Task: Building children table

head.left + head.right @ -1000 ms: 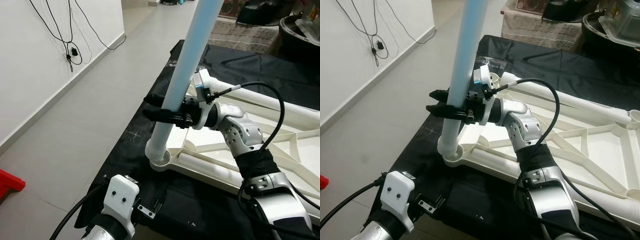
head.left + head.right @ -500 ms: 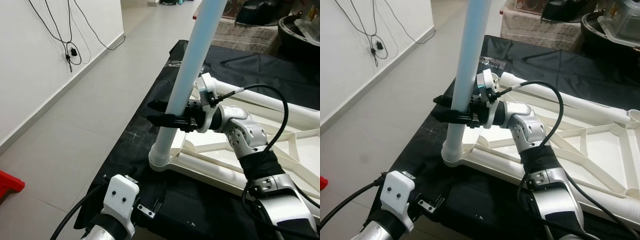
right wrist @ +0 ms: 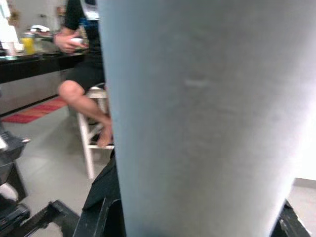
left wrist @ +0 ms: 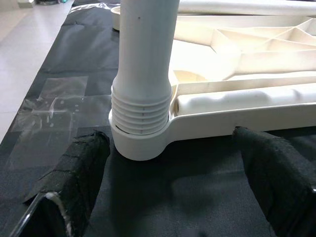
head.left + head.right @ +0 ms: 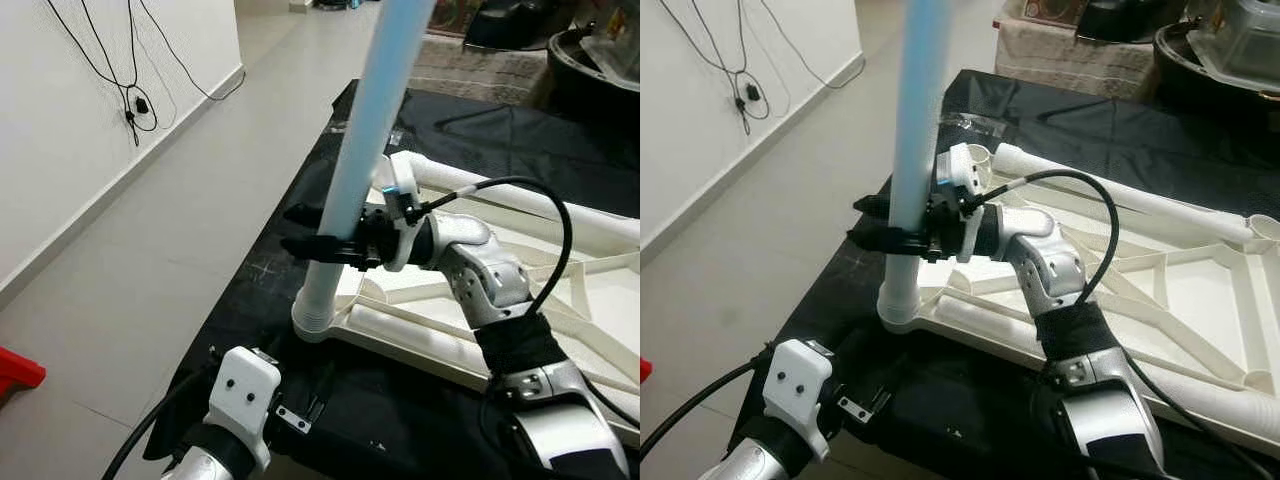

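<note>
A long pale-blue table leg point(image 5: 365, 130) stands slightly tilted, its ribbed white foot in the corner socket point(image 4: 140, 143) of the upturned white table top point(image 5: 600, 290). My right gripper point(image 5: 300, 232) is shut on the leg a short way above the socket, with its black fingers wrapped round the tube. The leg point(image 3: 197, 113) looms close up in the right wrist view. My left gripper point(image 4: 177, 177) hangs low in front of the socket, open, one finger point(image 4: 84, 168) on each side and touching nothing.
The table top lies on a black cloth point(image 5: 300, 190) whose left edge drops to grey floor tiles. A second white leg point(image 5: 500, 190) lies across the top. Cables point(image 5: 130, 90) hang on the left wall. A person point(image 3: 84, 79) sits on a stool behind.
My right gripper has shifted a little to the left along with the leg it holds. The leg's foot stays in the socket. The left arm has not moved.
</note>
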Available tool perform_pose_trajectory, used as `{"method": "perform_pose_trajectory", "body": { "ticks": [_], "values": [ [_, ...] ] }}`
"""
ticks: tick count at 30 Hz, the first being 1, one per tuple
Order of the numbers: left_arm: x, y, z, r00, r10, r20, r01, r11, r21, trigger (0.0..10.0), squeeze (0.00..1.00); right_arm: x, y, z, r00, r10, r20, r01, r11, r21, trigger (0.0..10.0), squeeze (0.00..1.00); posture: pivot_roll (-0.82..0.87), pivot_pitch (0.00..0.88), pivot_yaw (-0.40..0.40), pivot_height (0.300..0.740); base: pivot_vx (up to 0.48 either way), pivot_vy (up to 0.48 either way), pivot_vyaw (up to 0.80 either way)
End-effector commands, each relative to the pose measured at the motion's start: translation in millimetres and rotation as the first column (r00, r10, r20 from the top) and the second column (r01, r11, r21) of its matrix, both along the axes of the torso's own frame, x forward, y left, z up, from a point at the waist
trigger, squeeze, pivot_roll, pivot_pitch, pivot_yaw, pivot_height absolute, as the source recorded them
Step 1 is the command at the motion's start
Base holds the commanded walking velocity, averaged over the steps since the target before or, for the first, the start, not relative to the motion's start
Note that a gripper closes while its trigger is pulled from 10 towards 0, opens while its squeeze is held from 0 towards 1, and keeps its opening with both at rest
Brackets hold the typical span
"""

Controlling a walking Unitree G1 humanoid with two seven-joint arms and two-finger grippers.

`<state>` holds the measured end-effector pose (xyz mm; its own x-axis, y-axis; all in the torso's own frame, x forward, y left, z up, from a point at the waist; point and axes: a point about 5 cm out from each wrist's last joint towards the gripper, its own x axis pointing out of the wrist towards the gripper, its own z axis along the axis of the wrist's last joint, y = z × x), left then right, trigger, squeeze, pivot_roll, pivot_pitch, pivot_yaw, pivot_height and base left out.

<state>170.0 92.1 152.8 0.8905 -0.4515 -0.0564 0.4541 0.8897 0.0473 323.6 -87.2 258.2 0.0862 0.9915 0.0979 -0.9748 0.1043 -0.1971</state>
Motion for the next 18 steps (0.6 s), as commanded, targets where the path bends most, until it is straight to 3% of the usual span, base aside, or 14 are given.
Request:
{"method": "perform_pose_trajectory", "body": {
  "ticks": [1, 18],
  "values": [
    [-0.2, 0.0, -5, 1.000, -0.001, -0.015, 0.001, 1.000, 0.009, 10.0, 0.00, 0.9, 6.1, -19, 0.996, -0.064, -0.060, 0.060, 0.996, -0.060, 10.0, 0.00, 0.10, 0.163, -0.063, 0.740, 0.000, 0.000, 0.00],
    [1.5, -0.6, -5, 1.000, 0.003, -0.007, -0.003, 1.000, 0.008, 10.0, 0.00, -9.7, 15.9, -30, 0.967, -0.245, -0.076, 0.238, 0.968, -0.084, 10.0, 0.00, 0.10, 0.154, -0.062, 0.740, 0.000, 0.000, 0.00]
  ]
}}
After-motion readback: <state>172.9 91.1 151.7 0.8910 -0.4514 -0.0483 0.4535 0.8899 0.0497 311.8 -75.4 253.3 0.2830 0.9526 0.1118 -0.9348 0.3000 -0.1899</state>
